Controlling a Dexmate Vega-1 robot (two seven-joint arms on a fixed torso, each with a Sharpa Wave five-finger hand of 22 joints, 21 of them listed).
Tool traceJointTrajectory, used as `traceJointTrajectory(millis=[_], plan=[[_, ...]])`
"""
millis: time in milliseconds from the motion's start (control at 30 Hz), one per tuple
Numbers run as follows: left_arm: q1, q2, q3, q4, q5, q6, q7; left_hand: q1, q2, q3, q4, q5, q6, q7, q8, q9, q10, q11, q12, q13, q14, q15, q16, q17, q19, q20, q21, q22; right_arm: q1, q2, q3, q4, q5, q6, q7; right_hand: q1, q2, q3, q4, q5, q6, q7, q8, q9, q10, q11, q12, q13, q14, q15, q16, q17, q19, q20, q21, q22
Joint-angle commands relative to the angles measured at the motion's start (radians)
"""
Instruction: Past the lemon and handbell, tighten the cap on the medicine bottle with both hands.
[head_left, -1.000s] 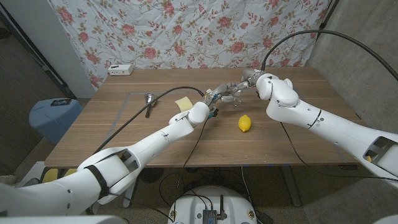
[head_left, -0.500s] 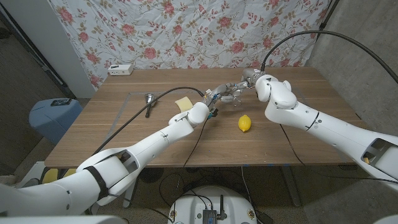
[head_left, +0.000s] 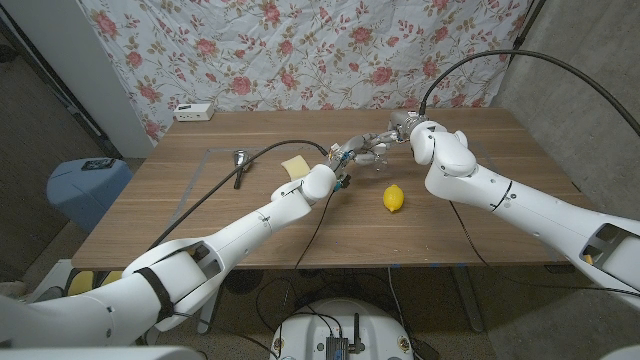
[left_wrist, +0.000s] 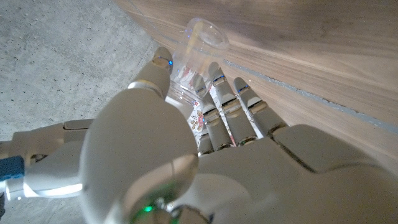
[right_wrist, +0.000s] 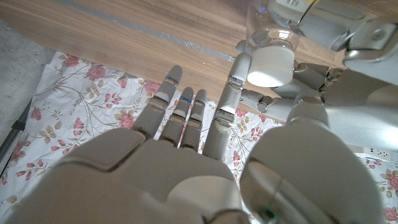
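medicine bottle (left_wrist: 198, 59): clear plastic, printed label too blurred to read, held above the table's (head_left: 200, 215) far middle | left hand (head_left: 345, 155): fingers wrapped round the bottle's body | right hand (head_left: 385, 140): forefinger beside the white cap (right_wrist: 269, 64), thumb clear of it, other fingers straight | lemon (head_left: 394, 198): nearer the front edge | handbell (head_left: 240, 163): toward the left edge

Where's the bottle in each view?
Head view: bottle at table middle, beyond the lemon, between both hands.
Left wrist view: clear bottle gripped in the left robot hand.
Right wrist view: white cap facing camera.
Shared landmark: the left robot hand's fingers around it.
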Motion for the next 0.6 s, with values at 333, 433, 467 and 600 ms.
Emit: traceJointTrajectory(millis=[333,433,467,600], plan=[[-0.008,-0.004,0.002,0.017,0.000,-0.017,-0.008,0.005,0.016,0.080,0.069,0.006,0.004,-0.006,0.003,0.002,0.040,-0.029,0.007,0.005,0.023,-0.068,0.008,0.003,-0.001,0.006,0.000,0.001,0.016,-0.023,-0.009,-0.025,-0.009,-0.009,0.053,-0.023,-0.005,-0.024,-0.001,0.031,-0.139,0.025,-0.071,0.011,-0.059,0.031,-0.024,0.002,-0.039,0.027,-0.021,0.001,-0.028,0.013,-0.009,0.003],[-0.008,-0.005,0.002,0.016,0.000,-0.015,-0.008,0.005,0.017,0.080,0.069,0.006,0.004,-0.006,0.003,0.002,0.041,-0.029,0.007,0.005,0.025,-0.068,0.008,0.003,-0.001,0.006,0.000,0.001,0.021,-0.027,-0.009,-0.026,-0.006,-0.003,0.067,-0.007,0.001,-0.021,-0.010,0.042,-0.189,0.025,-0.086,0.015,-0.090,0.027,-0.029,0.003,-0.054,0.026,-0.025,0.000,-0.044,0.021,-0.012,0.003],[-0.008,-0.005,0.002,0.016,0.000,-0.014,-0.008,0.005,0.017,0.080,0.069,0.006,0.004,-0.006,0.003,0.002,0.041,-0.029,0.007,0.005,0.024,-0.068,0.008,0.003,-0.002,0.006,-0.001,0.001,0.023,-0.029,-0.009,-0.027,-0.005,0.000,0.073,-0.003,0.002,-0.020,-0.013,0.044,-0.199,0.026,-0.088,0.016,-0.097,0.027,-0.030,0.003,-0.060,0.025,-0.027,-0.001,-0.047,0.023,-0.012,0.003],[-0.005,-0.004,0.001,0.010,0.001,-0.009,-0.005,0.006,0.016,0.080,0.069,0.006,0.005,-0.006,0.003,0.002,0.040,-0.030,0.007,0.005,0.025,-0.069,0.009,0.004,-0.001,0.006,0.000,0.001,0.026,-0.037,-0.001,-0.029,0.009,0.015,0.091,0.025,0.006,-0.014,-0.030,0.055,-0.261,0.032,-0.097,0.021,-0.132,0.031,-0.030,0.004,-0.088,0.037,-0.031,-0.002,-0.069,0.029,-0.015,0.002]])
